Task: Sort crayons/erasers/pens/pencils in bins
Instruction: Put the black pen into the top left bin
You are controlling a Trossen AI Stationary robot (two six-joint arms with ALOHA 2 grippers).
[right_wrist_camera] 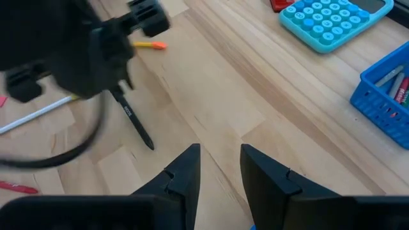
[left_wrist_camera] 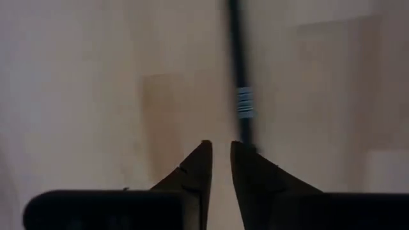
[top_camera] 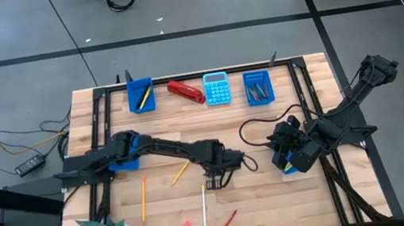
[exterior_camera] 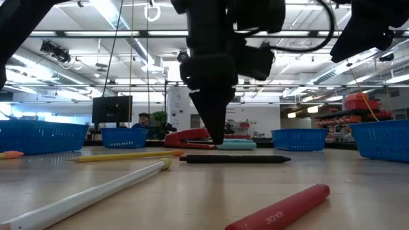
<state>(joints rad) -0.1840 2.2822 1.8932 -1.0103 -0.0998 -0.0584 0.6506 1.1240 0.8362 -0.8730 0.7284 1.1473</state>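
Left gripper (left_wrist_camera: pixel 217 156) fingers a narrow gap apart, holding nothing; black pen (left_wrist_camera: pixel 240 89) flat on the table just beside one tip, running away from it. White pencil (top_camera: pixel 204 207) and red crayon (top_camera: pixel 229 219) on the near side, bare wood around both. Right gripper (right_wrist_camera: pixel 219 160) fingers apart, empty, over a blue bin (top_camera: pixel 285 158). Far bins: left bin (top_camera: pixel 140 95) holds a yellow pencil, right bin (top_camera: pixel 257 87) several sticks.

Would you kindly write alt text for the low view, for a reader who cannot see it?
The left gripper points down at the table, its tip just above a black pen lying flat. A white pencil and a red crayon lie nearer the camera, a yellow pencil farther back, and blue bins line the far edge.
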